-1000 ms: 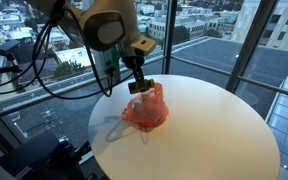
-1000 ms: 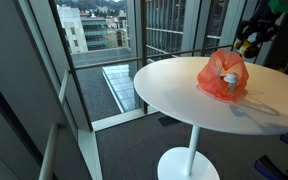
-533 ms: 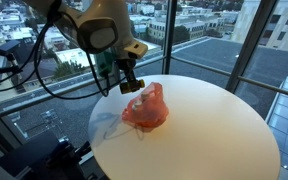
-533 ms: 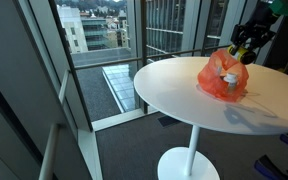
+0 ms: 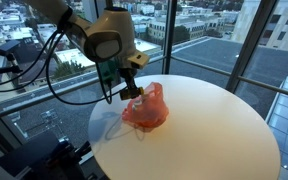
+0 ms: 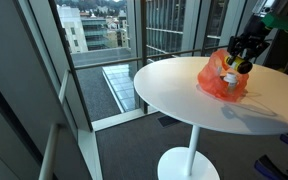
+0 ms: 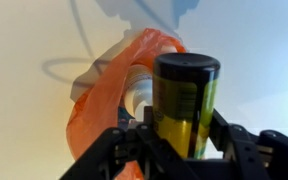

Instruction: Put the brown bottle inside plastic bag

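My gripper [image 7: 184, 135] is shut on the brown bottle [image 7: 185, 100], a dark bottle with a black cap and a yellow-green label. I hold it just above the orange plastic bag [image 7: 109, 85], whose mouth opens beside the bottle. In both exterior views the gripper [image 5: 130, 90] [image 6: 242, 62] hangs over the edge of the orange bag [image 5: 146, 108] [image 6: 224, 78] on the round white table [image 5: 204, 130] [image 6: 174, 90]. Something white lies inside the bag.
The round white table stands on a single pedestal beside floor-to-ceiling windows [image 5: 199, 30]. Black cables [image 5: 44, 60] hang from the arm. The table's edge [image 6: 144, 95] is close to the bag.
My gripper with the bottle has moved down and sideways from above the bag to just over the bag's edge. The bag has not moved.
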### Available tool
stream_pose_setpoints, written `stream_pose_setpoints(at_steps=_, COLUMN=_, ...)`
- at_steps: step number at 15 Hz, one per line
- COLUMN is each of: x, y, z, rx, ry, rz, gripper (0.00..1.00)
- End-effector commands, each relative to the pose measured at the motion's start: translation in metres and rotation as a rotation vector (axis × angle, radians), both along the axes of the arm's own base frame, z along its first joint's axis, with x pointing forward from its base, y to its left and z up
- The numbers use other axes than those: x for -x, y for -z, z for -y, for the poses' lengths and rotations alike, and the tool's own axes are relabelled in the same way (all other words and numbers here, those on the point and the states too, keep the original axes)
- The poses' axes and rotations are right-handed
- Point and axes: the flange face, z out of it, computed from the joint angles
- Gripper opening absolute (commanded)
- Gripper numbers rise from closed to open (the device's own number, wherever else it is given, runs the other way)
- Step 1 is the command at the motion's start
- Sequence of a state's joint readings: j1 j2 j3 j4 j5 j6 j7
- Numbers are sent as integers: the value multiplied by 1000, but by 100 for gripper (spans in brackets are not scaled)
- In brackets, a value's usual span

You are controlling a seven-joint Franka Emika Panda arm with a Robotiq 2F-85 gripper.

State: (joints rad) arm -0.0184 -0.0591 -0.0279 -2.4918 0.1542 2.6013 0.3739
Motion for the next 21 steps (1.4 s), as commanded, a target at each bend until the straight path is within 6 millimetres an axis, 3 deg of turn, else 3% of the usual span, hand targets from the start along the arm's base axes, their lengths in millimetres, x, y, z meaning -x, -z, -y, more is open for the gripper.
stream_pose_setpoints(at_steps=1, x=-21, y=12, z=8, rx=-6, ry=3, rz=-6, gripper=29)
stream_pose_setpoints(at_steps=10, x=-66, y=21, z=47, rx=23, ry=83, rz=3, gripper=29)
stream_pose_setpoints(at_steps=21, x=-91, y=33, z=98, rx=61, ry=174, rz=11, gripper=29)
